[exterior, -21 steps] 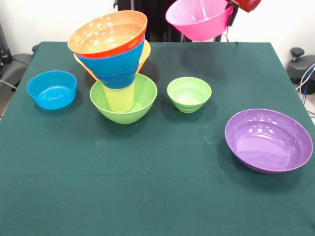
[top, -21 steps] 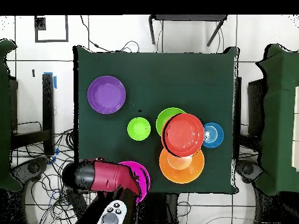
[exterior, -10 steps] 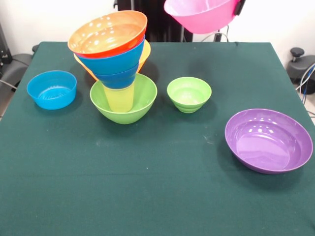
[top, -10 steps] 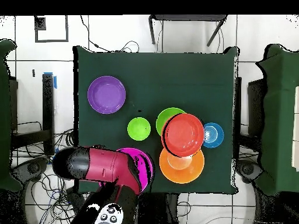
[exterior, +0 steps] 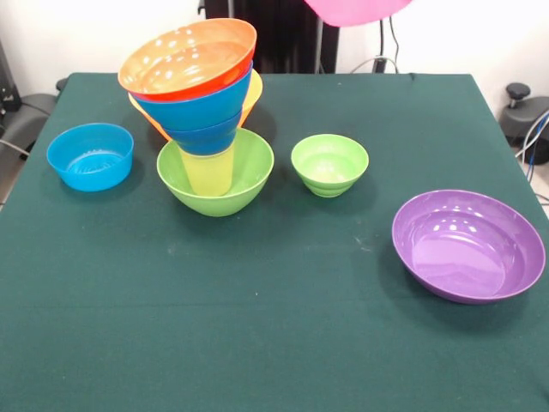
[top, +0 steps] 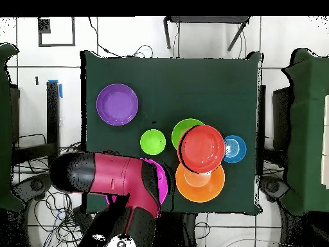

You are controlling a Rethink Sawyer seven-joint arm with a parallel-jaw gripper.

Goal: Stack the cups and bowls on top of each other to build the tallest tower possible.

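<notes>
On the green table, the tower is seen: a yellow tumbler stands in a large lime-green bowl, with blue bowls and a red-orange bowl stacked above it. An orange bowl is partly hidden behind the tower. A small lime bowl and a purple bowl are placed to one side of the tower, a low light-blue bowl to the other. A pink bowl is held aloft beyond the small lime bowl. The arm covers it from overhead; the gripper is closed on it.

Open cloth between tower and purple bowl.
</notes>
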